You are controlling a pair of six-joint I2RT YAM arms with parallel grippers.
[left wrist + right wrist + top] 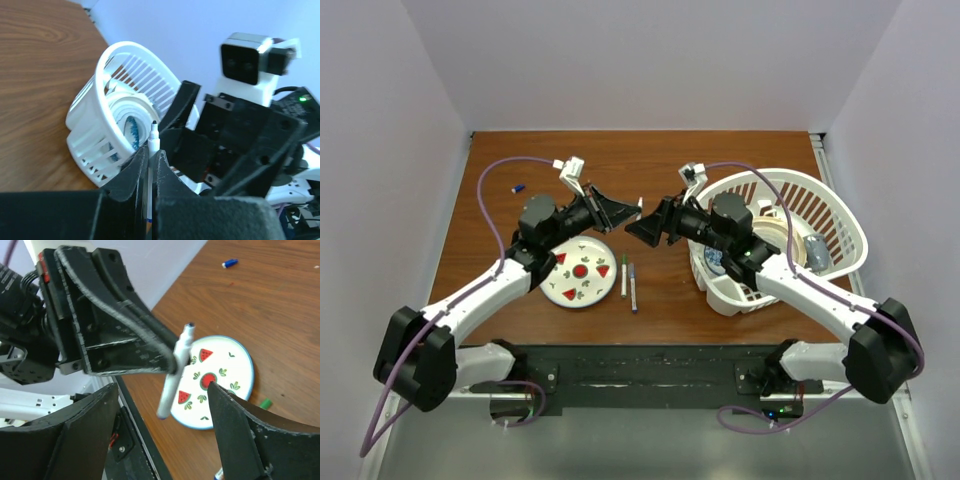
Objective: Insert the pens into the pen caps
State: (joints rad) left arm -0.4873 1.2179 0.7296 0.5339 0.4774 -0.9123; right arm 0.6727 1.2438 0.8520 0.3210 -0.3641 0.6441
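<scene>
Partly done: left end effector (149, 156) clamps a white pen (153, 136); right end effector (636, 228) gapes, empty; blue cap (519, 188) lies apart; two pens (624, 278) beside plate (560, 288) seem capped.

The top external camera looks steeply down from high beyond the near edge of the brown wooden table (650, 160), far enough to take all of it in; the left wrist camera sits close behind the left gripper (151, 152), facing the white slatted plastic basket (85, 115); the right wrist camera faces oppositely, toward the round white plate with red melon marks (245, 365); both wrist views share the thin white-barrelled pen (175, 375); the overhead view also holds basket and plate.
</scene>
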